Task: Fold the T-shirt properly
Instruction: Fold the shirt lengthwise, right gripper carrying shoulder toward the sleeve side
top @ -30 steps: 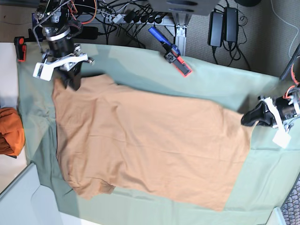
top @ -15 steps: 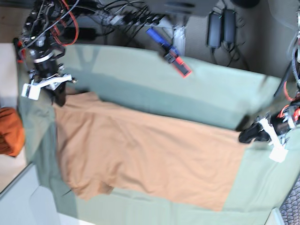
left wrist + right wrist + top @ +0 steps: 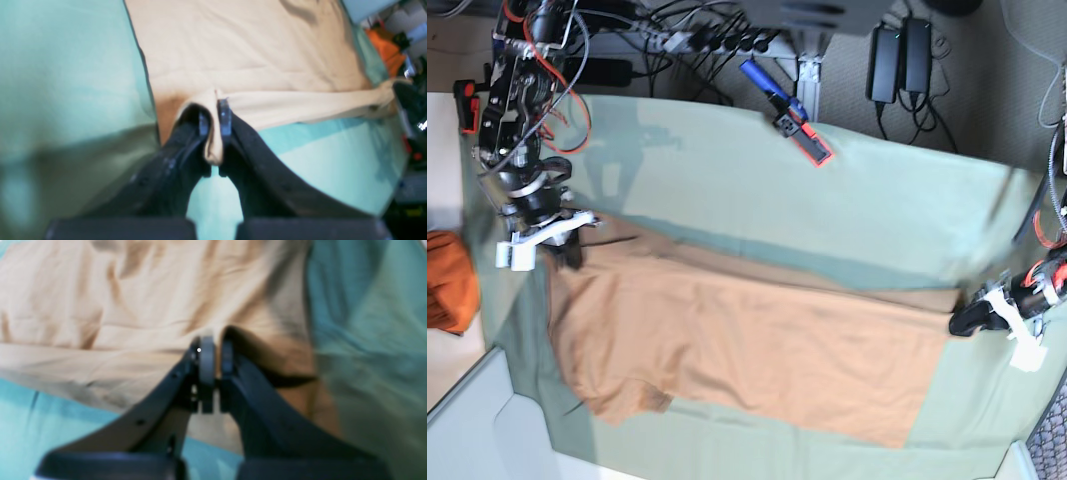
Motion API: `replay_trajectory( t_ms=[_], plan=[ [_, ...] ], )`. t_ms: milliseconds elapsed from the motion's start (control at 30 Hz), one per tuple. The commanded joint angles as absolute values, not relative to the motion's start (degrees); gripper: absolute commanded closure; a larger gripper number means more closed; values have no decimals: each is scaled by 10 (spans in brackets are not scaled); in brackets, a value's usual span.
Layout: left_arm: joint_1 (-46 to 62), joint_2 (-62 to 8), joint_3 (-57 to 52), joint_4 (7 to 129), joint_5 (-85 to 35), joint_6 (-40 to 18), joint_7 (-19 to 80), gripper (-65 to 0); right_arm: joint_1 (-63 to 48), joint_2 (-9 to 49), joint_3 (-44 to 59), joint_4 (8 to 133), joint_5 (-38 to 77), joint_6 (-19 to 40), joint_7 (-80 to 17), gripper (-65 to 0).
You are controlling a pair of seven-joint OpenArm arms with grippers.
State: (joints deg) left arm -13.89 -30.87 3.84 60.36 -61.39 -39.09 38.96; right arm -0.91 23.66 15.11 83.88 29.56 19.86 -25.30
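Observation:
The peach T-shirt point(image 3: 747, 340) lies lengthwise on the pale green table cloth point(image 3: 727, 170), its far long edge lifted and drawn forward between the two arms. At the left of the base view my right gripper point(image 3: 564, 250) is shut on that edge's corner. In the right wrist view the right gripper point(image 3: 213, 353) pinches a fold of the T-shirt point(image 3: 133, 306). My left gripper point(image 3: 964, 322) holds the opposite corner at the right. The left wrist view shows the left gripper point(image 3: 213, 116) shut on T-shirt point(image 3: 233, 50) cloth stretched taut toward the other arm.
A darker orange cloth bundle point(image 3: 447, 280) sits past the table cloth's left edge. A blue and red tool point(image 3: 789, 120) lies at the far edge. Power bricks point(image 3: 902, 55) and cables lie beyond. The table's front edge runs close below the shirt.
Both grippers have moved toward the front of the table, carrying the shirt's far edge with them. The shirt's visible band has grown narrower and more green cloth shows behind it.

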Motion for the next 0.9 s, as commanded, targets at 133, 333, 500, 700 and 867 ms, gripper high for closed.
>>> replay_trajectory(
  t_ms=[133,333,500,700,867],
  plan=[
    [-168,-321,43,585,-588,-400,351,0,55,247,100,818,264,215,-238,0],
    [-171,-320,43,581,-566,-400,327,0,96,247,76,777,257,215,-238,0],
    [-173,-318,43,581,-536,-400,303,0,117,247,75,753,257,215,-238,0],
    [-187,-303,43,581,-482,-400,280,-207,119,244,74,752,257,215,-238,0],
    [-204,-300,43,581,-473,-400,281,-357,119,236,74,752,244,215,-236,-400]
  ],
)
